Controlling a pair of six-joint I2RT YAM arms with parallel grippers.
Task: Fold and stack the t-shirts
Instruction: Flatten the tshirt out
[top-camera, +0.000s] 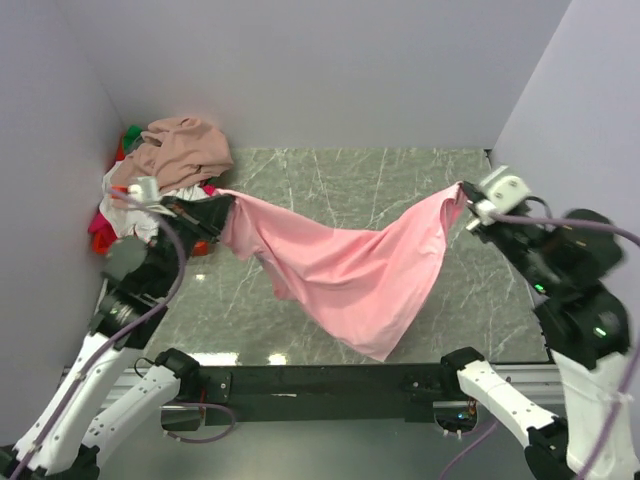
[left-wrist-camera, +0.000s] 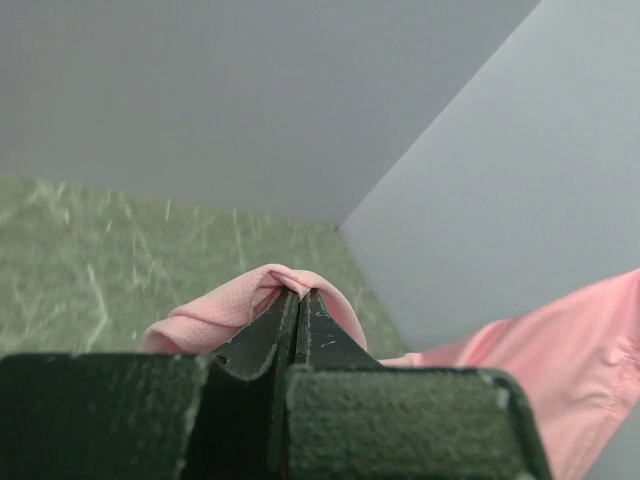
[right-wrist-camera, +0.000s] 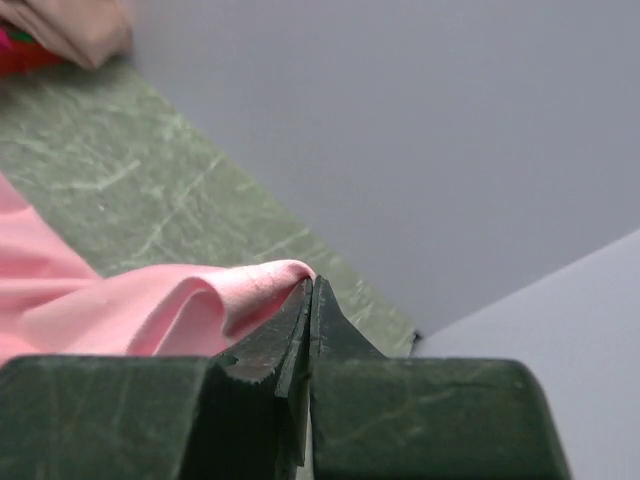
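Observation:
A light pink t-shirt (top-camera: 350, 265) hangs stretched between my two grippers above the green marble table, sagging to a point near the front edge. My left gripper (top-camera: 222, 203) is shut on its left corner; in the left wrist view the pink cloth (left-wrist-camera: 215, 310) folds over the closed tips (left-wrist-camera: 298, 297). My right gripper (top-camera: 463, 190) is shut on its right corner; in the right wrist view the pink cloth (right-wrist-camera: 180, 305) is pinched at the closed tips (right-wrist-camera: 310, 290). A tan t-shirt (top-camera: 185, 145) tops a pile with white, magenta and green cloth at the back left.
The pile sits in the back left corner against the grey walls (top-camera: 300, 70), with a red basket (top-camera: 103, 232) partly showing under it. A black rail (top-camera: 330, 382) runs along the near edge. The grey wall stands close behind the right gripper.

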